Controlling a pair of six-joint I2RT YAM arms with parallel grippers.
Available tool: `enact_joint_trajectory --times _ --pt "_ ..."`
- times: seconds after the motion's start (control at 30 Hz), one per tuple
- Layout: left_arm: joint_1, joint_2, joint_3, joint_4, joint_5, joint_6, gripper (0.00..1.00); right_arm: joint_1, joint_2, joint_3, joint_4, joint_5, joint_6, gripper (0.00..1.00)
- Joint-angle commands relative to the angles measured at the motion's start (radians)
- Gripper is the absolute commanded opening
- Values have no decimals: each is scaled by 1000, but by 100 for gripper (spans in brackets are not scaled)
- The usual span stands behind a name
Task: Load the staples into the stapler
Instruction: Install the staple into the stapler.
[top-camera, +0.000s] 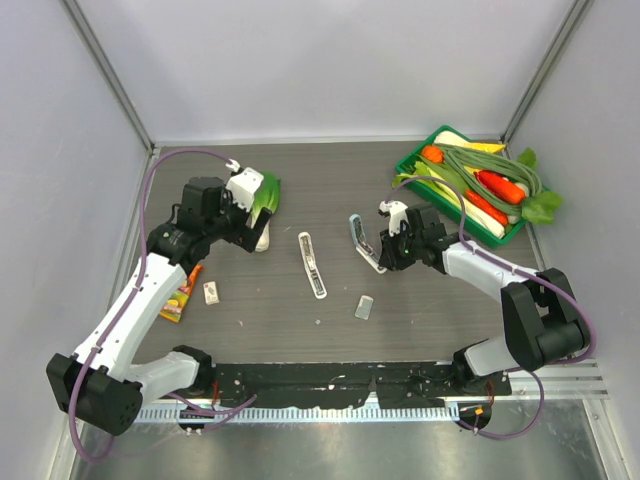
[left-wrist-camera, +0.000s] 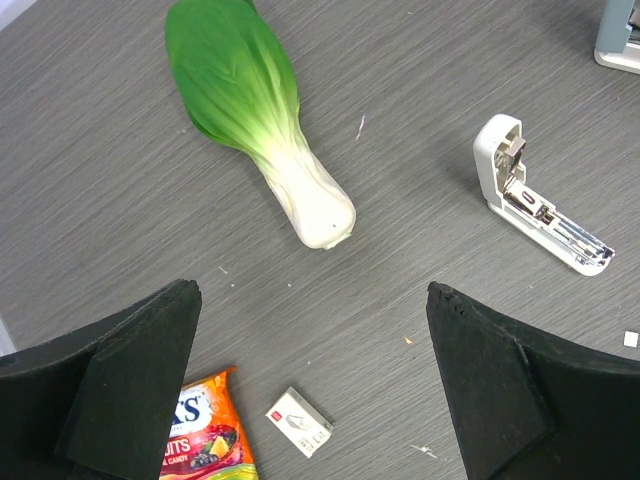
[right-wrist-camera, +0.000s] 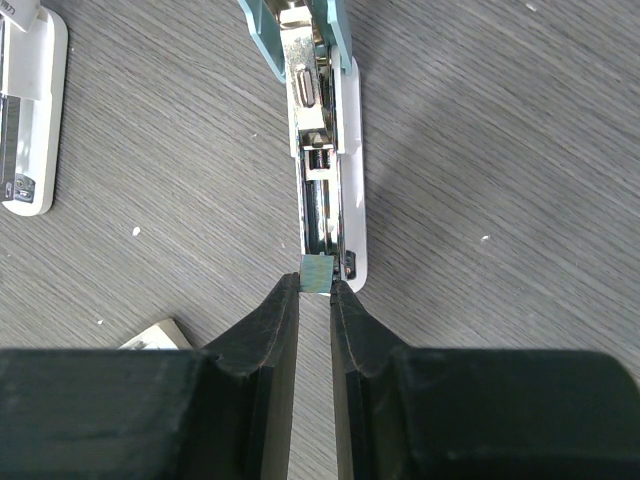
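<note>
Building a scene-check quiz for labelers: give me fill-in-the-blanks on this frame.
1. The right tool is ___ on a small teal piece at the end of the blue-grey stapler.
2. The left tool is ___.
3. The staple box lies beside the ___ packet.
4. The vegetables sit in a ___ tray.
Missing: shut; open; candy; green.

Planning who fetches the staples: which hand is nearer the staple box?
Left. The left hand hangs open just past the staple box, near the bok choy; the right hand is farther off, pinching a small strip of staples over the end of the blue-grey stapler.
</note>
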Motion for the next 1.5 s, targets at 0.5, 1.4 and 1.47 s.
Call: enact_joint_trajectory --times 0.5,1.4,1.47 --pt "5 3 4 34 21 -10 100 3 -1 33 9 36 -17 20" --pt "6 2 1 34 28 -11 100 5 -53 31 -4 7 -71 19" --pt "6 2 1 34 30 -13 100 3 -50 31 -6 15 -80 20"
